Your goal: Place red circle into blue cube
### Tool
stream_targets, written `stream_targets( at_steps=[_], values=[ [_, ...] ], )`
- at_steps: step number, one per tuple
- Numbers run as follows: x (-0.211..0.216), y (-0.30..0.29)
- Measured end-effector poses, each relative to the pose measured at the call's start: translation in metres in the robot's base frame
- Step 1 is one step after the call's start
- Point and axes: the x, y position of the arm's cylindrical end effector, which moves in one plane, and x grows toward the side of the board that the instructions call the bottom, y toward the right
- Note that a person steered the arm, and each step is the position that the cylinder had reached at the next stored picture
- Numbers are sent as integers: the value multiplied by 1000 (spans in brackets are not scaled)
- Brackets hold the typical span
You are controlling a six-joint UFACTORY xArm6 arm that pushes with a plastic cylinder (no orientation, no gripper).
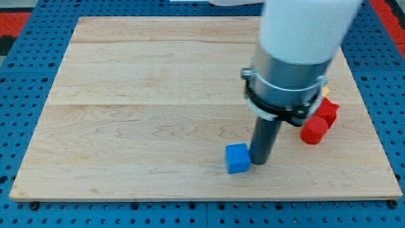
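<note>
A pale wooden desk (145, 114) of glued planks lies on a blue perforated base (19, 95), and my tip (259, 163), the lower end of a straight dark rod under a grey and white arm housing (291, 69), touches the desk just beside the blue cube (237, 158), on that cube's right in the view. The red circle (313, 132), a smooth short cylinder, stands well apart at the view's right, touching another red block (328, 111), with a sliver of yellow block (326, 90) behind, mostly hidden by the arm. The arm carries no claw, so it has no open or closed state, and no writing is legible.
</note>
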Motion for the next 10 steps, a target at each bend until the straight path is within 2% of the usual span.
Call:
stream_targets(
  at_steps=[2, 3, 4, 5, 6, 8, 9, 10],
  values=[
    [1, 177],
    [-39, 184],
    [-73, 121],
    [-46, 49],
    [-38, 26],
    [-31, 147],
    [-7, 124],
    [-7, 52]
  ],
)
